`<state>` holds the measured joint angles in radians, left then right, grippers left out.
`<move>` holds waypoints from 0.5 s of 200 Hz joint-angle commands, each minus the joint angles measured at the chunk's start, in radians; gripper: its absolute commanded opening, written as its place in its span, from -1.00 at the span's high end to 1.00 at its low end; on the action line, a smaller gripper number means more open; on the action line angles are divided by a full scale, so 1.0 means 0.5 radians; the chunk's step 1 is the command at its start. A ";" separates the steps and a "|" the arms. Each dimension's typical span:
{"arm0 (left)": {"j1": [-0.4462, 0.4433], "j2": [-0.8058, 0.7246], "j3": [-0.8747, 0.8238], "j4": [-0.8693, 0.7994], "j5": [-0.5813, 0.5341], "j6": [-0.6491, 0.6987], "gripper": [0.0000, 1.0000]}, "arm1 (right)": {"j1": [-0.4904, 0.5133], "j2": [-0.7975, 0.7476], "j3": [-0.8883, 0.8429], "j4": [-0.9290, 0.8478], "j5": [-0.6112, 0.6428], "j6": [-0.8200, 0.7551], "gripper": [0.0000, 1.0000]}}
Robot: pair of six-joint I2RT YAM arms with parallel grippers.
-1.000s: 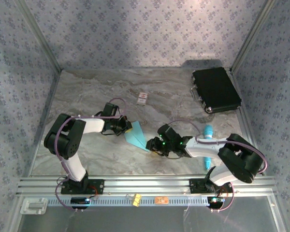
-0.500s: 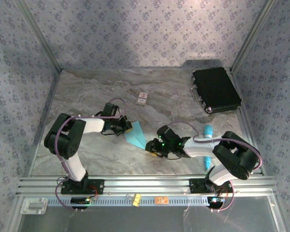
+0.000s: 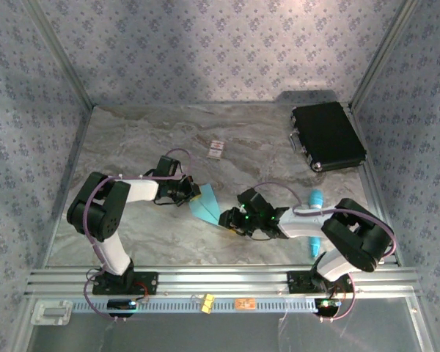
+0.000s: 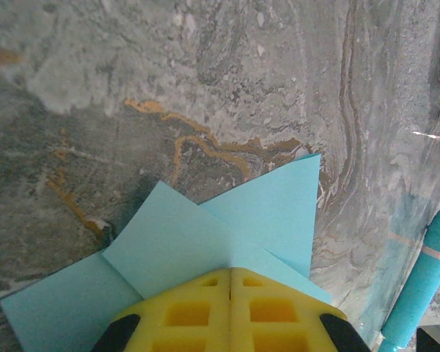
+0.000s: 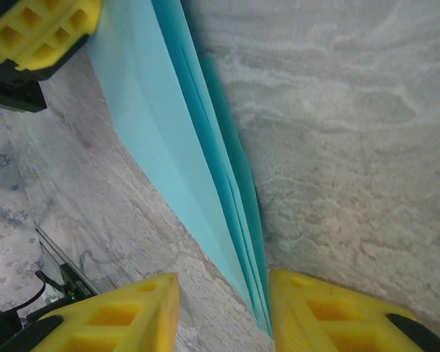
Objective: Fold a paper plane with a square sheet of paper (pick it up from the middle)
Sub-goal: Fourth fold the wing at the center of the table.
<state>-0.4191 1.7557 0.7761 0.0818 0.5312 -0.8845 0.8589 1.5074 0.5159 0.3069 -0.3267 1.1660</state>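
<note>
One shut case (black) lies beyond the paper plane.

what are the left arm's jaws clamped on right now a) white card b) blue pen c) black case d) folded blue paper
d: in the left wrist view the left jaws meet shut on the wide end of the folded blue paper, while the black case, white card and blue pen lie apart from them.

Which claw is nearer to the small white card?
Left. The left claw is just in front of the white card, slightly left; the right claw sits farther toward the near edge.
</note>
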 commanded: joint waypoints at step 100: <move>-0.008 0.057 -0.012 -0.188 -0.025 -0.002 0.94 | -0.086 0.090 0.084 0.244 -0.165 -0.145 0.29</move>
<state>-0.4191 1.7557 0.7761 0.0807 0.5339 -0.8845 0.8204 1.5219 0.5228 0.4053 -0.3698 1.1263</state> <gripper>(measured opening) 0.049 0.359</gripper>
